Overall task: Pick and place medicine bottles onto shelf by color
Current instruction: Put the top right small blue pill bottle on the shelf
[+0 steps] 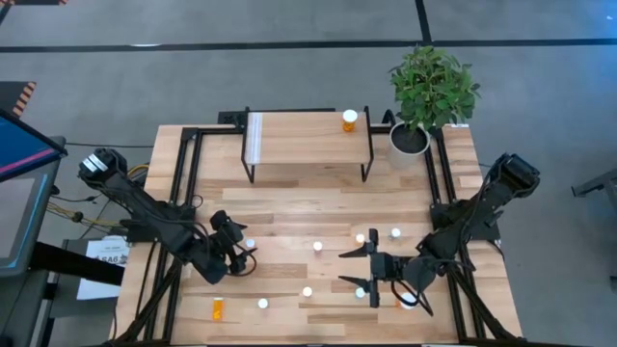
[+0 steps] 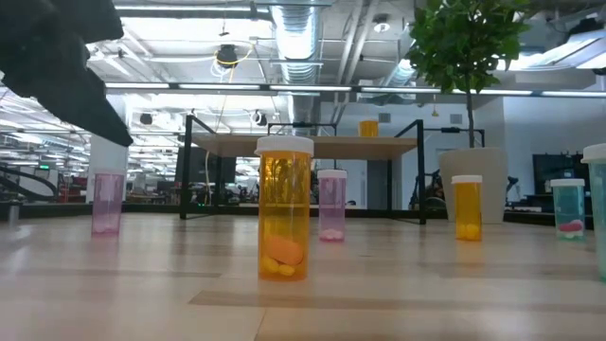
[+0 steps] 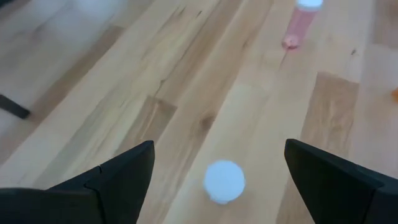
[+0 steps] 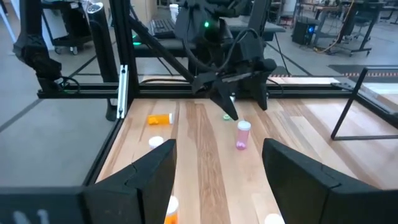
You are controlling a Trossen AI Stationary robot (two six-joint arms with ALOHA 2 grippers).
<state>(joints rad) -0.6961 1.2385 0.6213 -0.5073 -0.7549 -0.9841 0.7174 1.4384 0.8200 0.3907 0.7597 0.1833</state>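
- Left gripper (image 1: 237, 251) hangs low over the front-left of the bench (image 1: 289, 193), its fingers (image 3: 112, 180) spread wide and gripping nothing.
- A white-capped bottle (image 3: 224, 181) stands upright between those spread fingers, seen from above, untouched; its body colour cannot be told.
- A pink bottle (image 3: 300, 25) stands farther out on the bench beyond that gripper.
- Right gripper (image 1: 366, 273) hovers over the front-right, fingers (image 4: 140, 180) parted and empty, pointing toward the left arm.
- Just beside it, white-capped bottles stand at either fingertip; one (image 1: 374, 296) is close to the nearer tip.
- An orange bottle lying on its side (image 1: 217, 308) rests near the front-left edge.
- The remaining bottles are scattered upright across the middle.
- The shelf (image 1: 299, 140) stands at the far edge, with one orange bottle (image 1: 349, 120) on its right end.
- A potted plant (image 1: 424, 96) sits to its right.
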